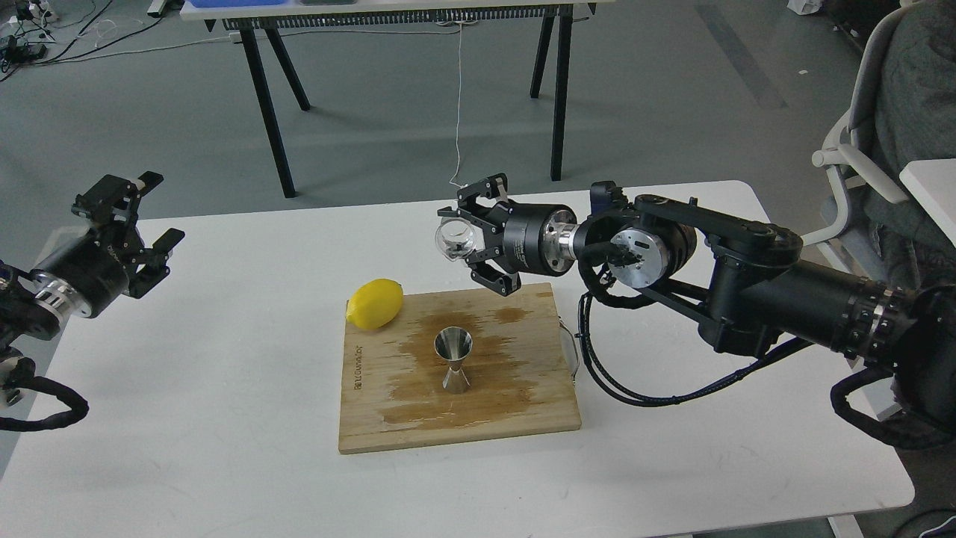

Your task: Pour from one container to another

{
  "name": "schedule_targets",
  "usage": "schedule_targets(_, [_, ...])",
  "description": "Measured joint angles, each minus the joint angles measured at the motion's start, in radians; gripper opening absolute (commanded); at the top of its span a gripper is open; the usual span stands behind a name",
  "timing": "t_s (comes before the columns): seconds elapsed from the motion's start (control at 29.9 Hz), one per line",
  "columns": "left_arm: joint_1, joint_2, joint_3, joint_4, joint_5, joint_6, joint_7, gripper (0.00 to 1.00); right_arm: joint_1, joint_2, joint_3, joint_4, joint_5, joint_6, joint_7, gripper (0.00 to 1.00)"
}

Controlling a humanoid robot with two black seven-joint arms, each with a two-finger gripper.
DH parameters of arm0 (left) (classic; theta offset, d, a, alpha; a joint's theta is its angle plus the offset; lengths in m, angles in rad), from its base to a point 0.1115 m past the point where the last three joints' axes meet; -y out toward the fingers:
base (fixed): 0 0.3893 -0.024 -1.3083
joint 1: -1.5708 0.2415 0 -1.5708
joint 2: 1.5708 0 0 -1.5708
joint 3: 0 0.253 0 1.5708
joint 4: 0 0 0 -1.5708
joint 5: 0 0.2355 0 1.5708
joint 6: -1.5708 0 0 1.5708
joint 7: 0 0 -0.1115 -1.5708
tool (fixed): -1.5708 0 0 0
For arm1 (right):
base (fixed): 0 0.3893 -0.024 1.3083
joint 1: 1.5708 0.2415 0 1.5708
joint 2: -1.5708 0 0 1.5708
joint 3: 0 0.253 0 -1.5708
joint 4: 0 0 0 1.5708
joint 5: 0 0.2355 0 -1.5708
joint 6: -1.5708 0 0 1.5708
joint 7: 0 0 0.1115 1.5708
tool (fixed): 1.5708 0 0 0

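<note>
Right now the right gripper (469, 240), at frame centre, is clamped on the cup (455, 240), held on its side above the board (388, 418). Just below, the jigger (453, 361) stands upright mid-board on wet stains. A lemon (376, 303) sits at the board's upper-left corner. At far left, the left gripper (153, 224) hangs spread wide, holding nothing.
</note>
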Motion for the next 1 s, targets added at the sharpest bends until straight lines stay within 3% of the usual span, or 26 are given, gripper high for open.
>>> schedule_targets(0.4, [0.006, -0.035, -0.001, -0.002, -0.002, 0.0, 0.0, 0.99, 0.072, -0.133, -0.162, 0.165, -0.18, 0.007, 0.007, 0.27])
schedule_targets(1.0, [0.014, -0.029, -0.005, -0.002, -0.016, 0.0, 0.0, 0.99, 0.261, -0.07, -0.314, 0.197, -0.287, 0.024, 0.036, 0.27])
